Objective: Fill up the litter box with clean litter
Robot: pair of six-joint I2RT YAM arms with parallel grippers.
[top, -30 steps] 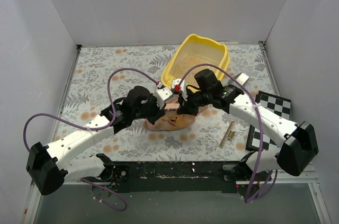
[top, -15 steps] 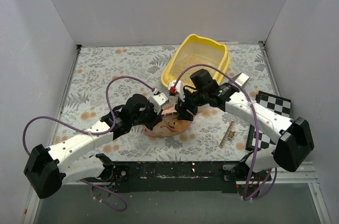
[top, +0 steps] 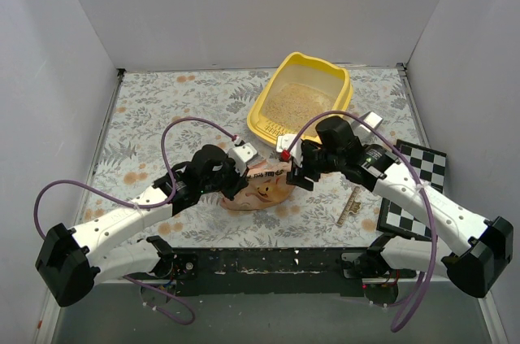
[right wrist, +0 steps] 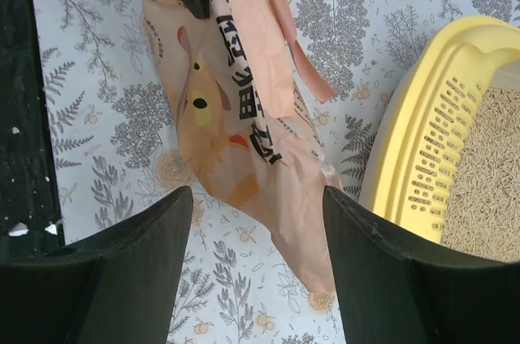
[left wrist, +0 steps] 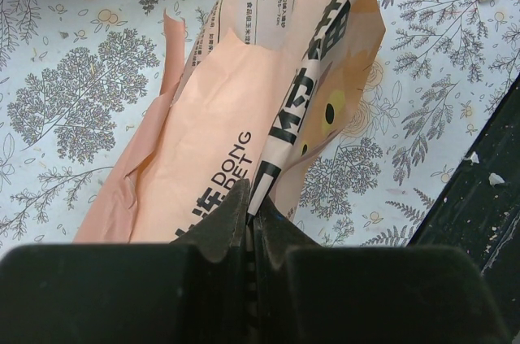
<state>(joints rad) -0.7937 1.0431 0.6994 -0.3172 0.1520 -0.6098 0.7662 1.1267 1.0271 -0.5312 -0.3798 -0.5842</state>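
Observation:
The yellow litter box (top: 264,113) stands at the back right of the table with pale beige clean litter (top: 297,101) spread inside. Its slotted lip (right wrist: 422,157) and the litter (right wrist: 487,173) show at the right of the right wrist view. A crinkled peach-pink bag (top: 264,190) lies slumped on the table in front of the box. My left gripper (top: 244,167) is shut on the bag's printed fold (left wrist: 272,149). My right gripper (top: 291,172) hovers open just above the bag's other end (right wrist: 244,149), touching nothing.
A grey scoop (top: 370,120) sticks out behind the right arm beside the box. A checkerboard plate (top: 416,186) and a narrow strip (top: 349,206) lie at the right front. The black front edge of the table (left wrist: 479,222) runs close to the bag. White walls enclose three sides.
My right gripper has opened, let go of the bag and drawn back to the right. The bag has sunk onto the table. The left gripper still holds it, a little lower.

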